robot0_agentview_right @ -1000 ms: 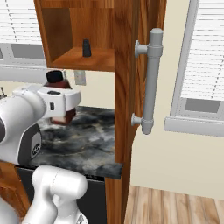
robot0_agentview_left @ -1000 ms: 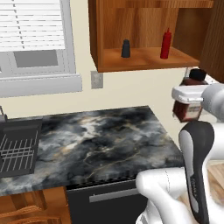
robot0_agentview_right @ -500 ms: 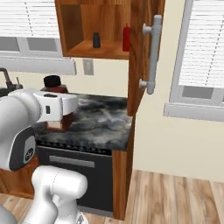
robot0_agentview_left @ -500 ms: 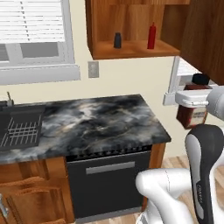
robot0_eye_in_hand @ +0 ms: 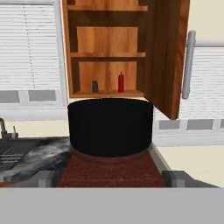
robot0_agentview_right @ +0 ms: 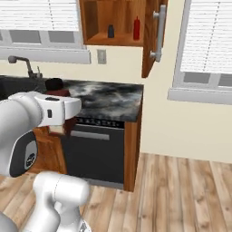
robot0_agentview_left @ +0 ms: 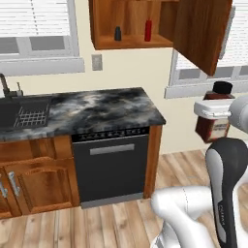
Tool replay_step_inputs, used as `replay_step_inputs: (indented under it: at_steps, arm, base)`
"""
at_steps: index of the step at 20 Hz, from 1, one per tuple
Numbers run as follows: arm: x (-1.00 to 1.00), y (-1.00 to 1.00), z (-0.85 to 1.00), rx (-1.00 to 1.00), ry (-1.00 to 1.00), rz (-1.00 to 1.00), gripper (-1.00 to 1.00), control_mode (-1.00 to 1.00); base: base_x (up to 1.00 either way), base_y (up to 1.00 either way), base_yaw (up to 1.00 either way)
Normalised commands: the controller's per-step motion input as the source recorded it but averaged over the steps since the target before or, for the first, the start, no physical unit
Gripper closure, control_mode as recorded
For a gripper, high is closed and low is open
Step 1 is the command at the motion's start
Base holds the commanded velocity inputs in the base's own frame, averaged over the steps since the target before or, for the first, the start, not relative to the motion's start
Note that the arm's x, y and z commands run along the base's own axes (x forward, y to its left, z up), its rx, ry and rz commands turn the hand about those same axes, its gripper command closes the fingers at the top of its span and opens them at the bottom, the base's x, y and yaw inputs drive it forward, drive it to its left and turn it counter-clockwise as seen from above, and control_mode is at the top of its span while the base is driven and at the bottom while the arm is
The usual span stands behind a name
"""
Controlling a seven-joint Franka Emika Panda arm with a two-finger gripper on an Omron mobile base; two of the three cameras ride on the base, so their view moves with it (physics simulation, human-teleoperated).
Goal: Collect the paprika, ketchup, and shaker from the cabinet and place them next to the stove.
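One of the three items is out of the cabinet (robot0_agentview_left: 145, 24): the paprika (robot0_agentview_left: 213, 121) sits clamped between the gripper (robot0_agentview_left: 211, 110) fingers, held well off the counter's end. None is placed yet, and no stove shows. Two remain on the cabinet's bottom shelf, the shaker (robot0_agentview_left: 117, 33) and the ketchup (robot0_agentview_left: 148, 30), standing upright and apart, door open.
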Motion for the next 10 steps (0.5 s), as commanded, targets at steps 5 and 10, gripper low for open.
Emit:
replay_step_inputs:
  at_steps: [5,10]
  arm:
    - [0.0,0.0,0.0,0.0,0.0,0.0,1.0,1.0]
    - [0.0,0.0,0.0,0.0,0.0,0.0,1.0,1.0]
  base:
    - [-1.0,0.1,-0.22]
    - [-0.95,0.0,-0.43]
